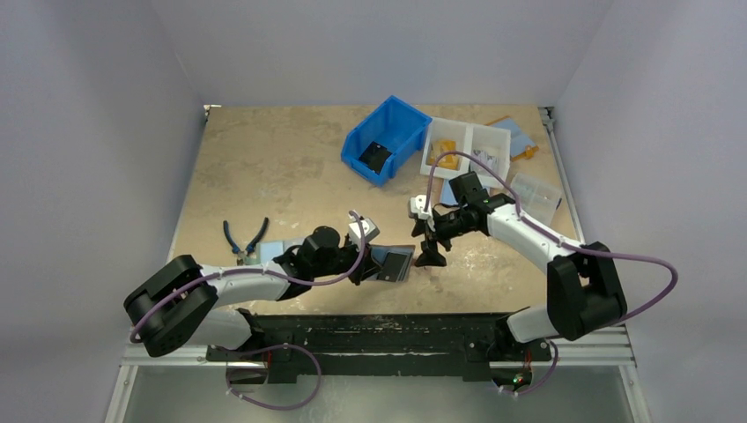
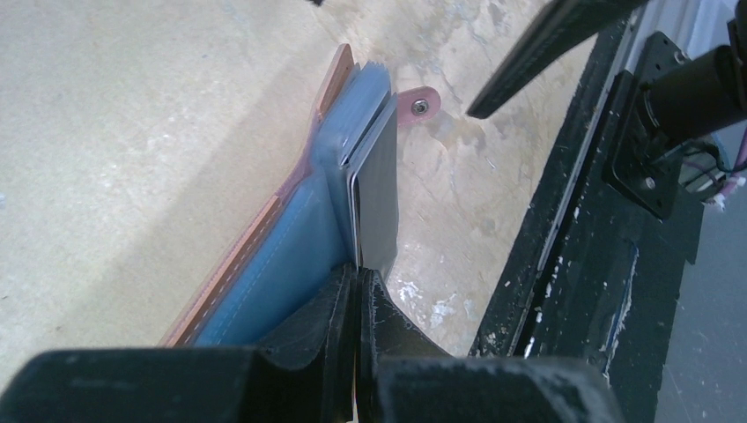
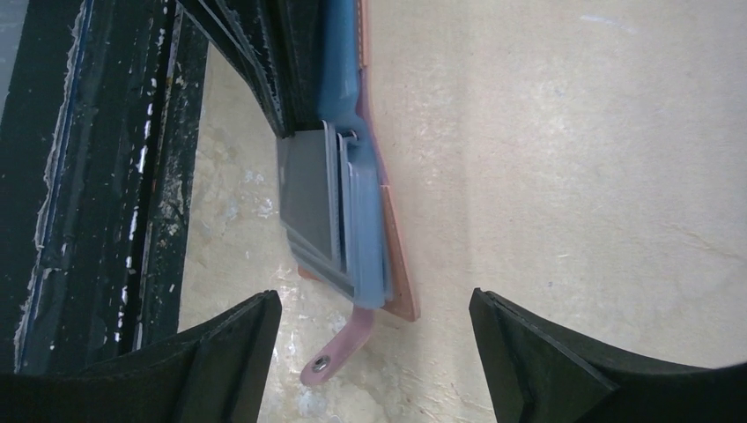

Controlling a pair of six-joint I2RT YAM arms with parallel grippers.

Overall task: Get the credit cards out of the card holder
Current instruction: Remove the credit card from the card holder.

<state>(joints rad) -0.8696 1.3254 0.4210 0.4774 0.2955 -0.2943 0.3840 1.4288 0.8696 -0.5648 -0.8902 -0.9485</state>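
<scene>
Left gripper (image 2: 358, 295) is nearest in its own view, with jaws pressed together and clamped on the lower end of the holder (image 2: 291, 238), at the foot of the grey panel (image 2: 380, 194). The holder is open, with its brown outside toward the table (image 2: 132, 132). It sits close to the black rail (image 2: 564, 247) at the near edge, between the two arms. It is held a little above the table. The cards (image 2: 352, 181) show only as thin pale edges between the blue sleeves (image 2: 366, 88) and the panel, and they hardly stick out.

Right gripper (image 3: 370, 304) has its jaws wide apart and holds nothing. In its view the free end of the holder lies between the two tips but just ahead of them, touching neither, and the tab (image 3: 330, 352) hangs in the gap.

I think the main risk is a wrong pinch. Because so little of a card is free, the right jaws could close on the whole stack, sleeves and panel together, or only on the tab. A pull would then drag the holder, and the left grip, which is only on a thin edge, could slip. A pull not in line with the sleeves could also bend a card or jam it in its pocket.
</scene>
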